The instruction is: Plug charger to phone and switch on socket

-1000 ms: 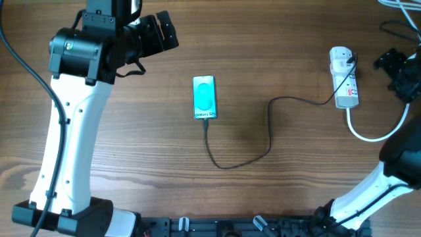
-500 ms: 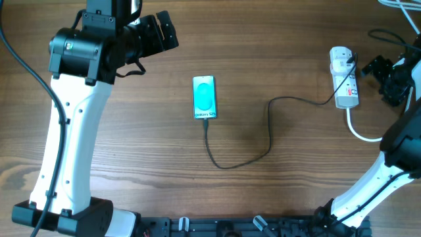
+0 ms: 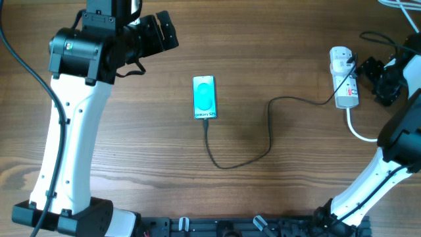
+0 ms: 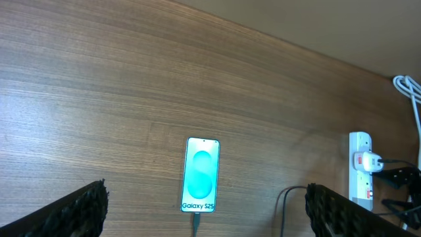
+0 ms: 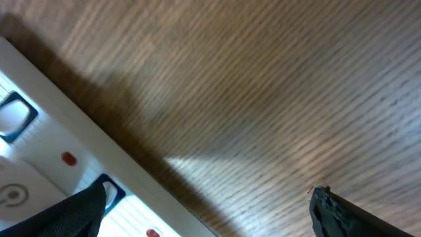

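Socket (image 3: 343,92) just beside right gripper (image 3: 372,80), jaws spread wide.

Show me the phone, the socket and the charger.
phone (image 3: 204,97), overhead view, middle of the teal screen
socket (image 3: 344,82), overhead view, middle of its white body
charger (image 3: 269,131), overhead view, black cable's upright stretch

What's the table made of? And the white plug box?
The brown table looks like wood, or a wood-look sheet: long grain lines, matt finish. The short white oblong power strip looks like smooth hard plastic: even white, rounded moulded edges.
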Available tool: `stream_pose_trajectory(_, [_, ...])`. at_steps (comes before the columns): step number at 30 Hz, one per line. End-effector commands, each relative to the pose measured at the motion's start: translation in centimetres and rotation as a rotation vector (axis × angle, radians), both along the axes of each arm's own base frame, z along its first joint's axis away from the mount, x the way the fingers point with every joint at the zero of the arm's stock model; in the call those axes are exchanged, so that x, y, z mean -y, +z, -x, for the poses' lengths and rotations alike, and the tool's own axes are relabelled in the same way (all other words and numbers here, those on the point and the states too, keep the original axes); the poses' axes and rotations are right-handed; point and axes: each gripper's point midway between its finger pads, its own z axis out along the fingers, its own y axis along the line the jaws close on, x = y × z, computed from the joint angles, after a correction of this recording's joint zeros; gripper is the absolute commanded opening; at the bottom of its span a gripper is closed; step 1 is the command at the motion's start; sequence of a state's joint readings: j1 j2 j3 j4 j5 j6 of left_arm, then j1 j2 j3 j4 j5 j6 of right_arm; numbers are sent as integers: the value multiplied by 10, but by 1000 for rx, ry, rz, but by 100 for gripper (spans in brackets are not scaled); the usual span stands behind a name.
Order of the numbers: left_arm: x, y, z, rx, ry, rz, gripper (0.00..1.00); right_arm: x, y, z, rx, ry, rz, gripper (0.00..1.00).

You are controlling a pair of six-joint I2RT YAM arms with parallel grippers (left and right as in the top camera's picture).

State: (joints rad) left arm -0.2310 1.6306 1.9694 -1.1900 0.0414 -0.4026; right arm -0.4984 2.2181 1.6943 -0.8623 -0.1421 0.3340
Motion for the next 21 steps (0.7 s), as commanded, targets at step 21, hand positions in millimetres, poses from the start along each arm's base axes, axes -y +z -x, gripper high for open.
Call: stream_pose_trajectory(21, [-2, -5, -1, -10, 13, -12, 100, -24, -14, -3, 2, 87, -67, 100])
